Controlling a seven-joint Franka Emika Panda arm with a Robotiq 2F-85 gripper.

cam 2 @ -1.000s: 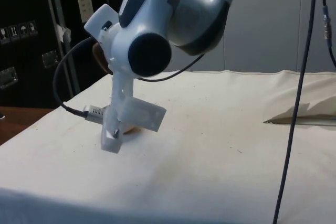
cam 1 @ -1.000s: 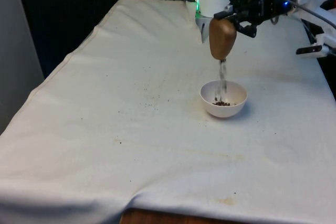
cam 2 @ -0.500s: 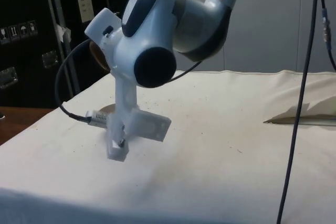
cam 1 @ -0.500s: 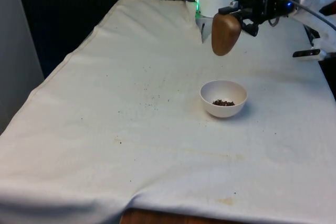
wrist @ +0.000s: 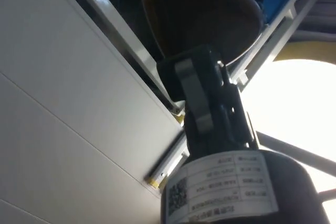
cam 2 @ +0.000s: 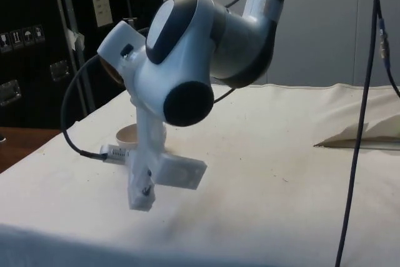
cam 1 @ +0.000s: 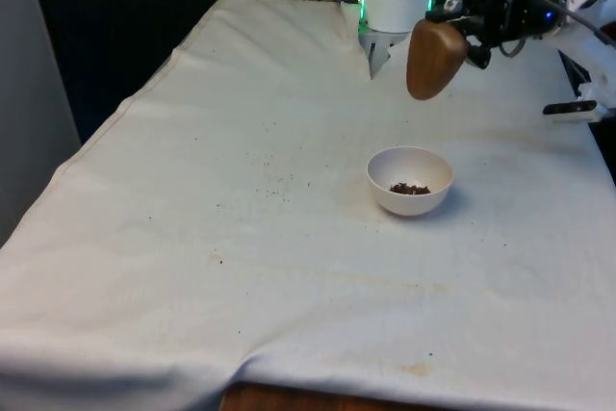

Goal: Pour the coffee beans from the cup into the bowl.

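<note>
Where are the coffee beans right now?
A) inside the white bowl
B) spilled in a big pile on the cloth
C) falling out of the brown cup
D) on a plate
A: a small dark heap of coffee beans lies at the bottom of the white bowl, while the brown cup is held up in the air with nothing streaming from it.

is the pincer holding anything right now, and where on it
Yes, the pincer holds the brown wooden cup, gripped at its upper end, apparently the rim. The cup hangs tilted above the white bowl.
</note>
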